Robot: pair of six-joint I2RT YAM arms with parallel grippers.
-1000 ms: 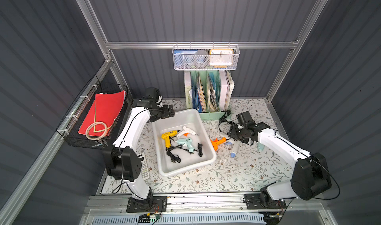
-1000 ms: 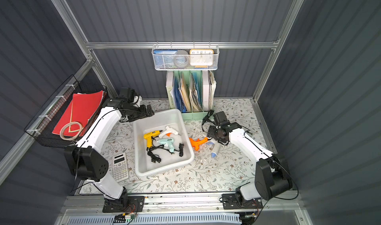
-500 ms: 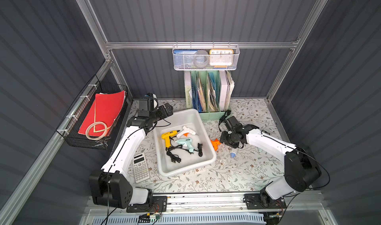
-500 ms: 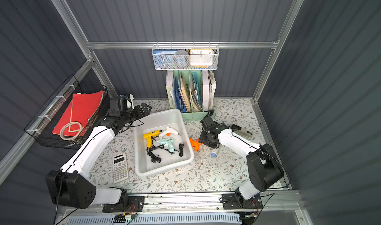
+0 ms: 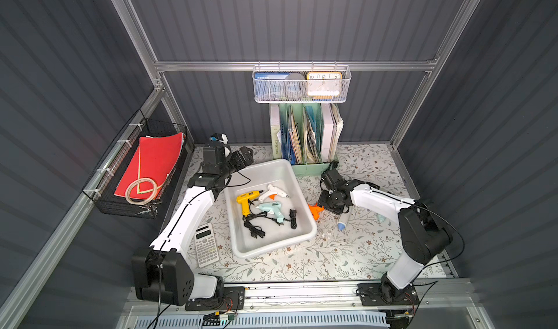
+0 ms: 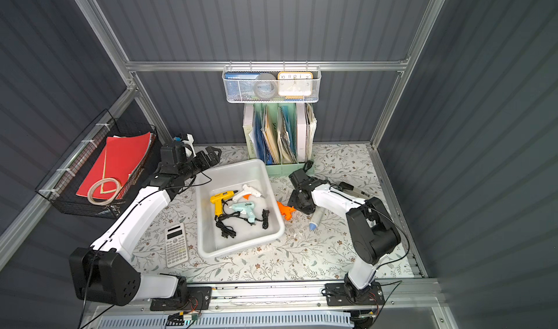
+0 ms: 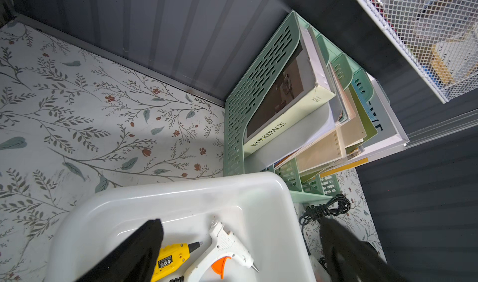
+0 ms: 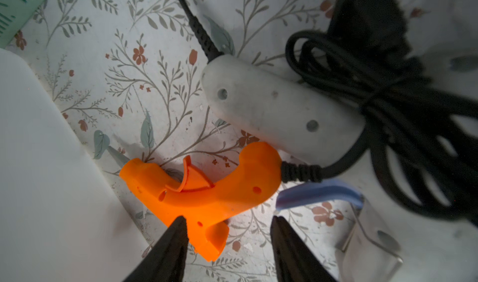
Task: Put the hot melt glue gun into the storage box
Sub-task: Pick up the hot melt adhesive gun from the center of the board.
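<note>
Jaws of the right gripper (image 8: 227,220) are apart, sitting low over the orange glue gun (image 8: 207,192). In the right wrist view, one black finger (image 8: 170,242) is right up against the side of the gun's barrel near the bottom centre of the frame. The rear of the barrel pokes into the gap, and the other finger stands clear of it with the floral cover showing between, so nothing's clamped.

The gun lies flat on the table cover (image 5: 347,252), outside the storage box (image 5: 265,173). It's just beside the box's right-hand wall in both top views, nozzle pointing at that wall. Can't tell if the tip actually touches it.

Just above the orange one in the wrist view there's a dirty white handle (image 8: 279,112). A messy bundle of black cord (image 8: 388,86) fills the upper right.

Inside the box, around the centre of a top view, are a yellow glue gun (image 5: 247,198), a white glue gun (image 5: 273,191) with an orange trigger and a pale blue glue gun (image 5: 270,208). Their cords are tangled just below them.

Left gripper (image 7: 240,223) hangs by the box's upper left corner, jaws wide apart, holding nothing.

Other stuff:
- calculator (image 5: 206,244), lower left of the box
- mint-green file holder (image 5: 314,169), behind the box at the back wall
- black wire basket (image 5: 126,208) with a red folder (image 5: 154,161), on the left wall
</note>
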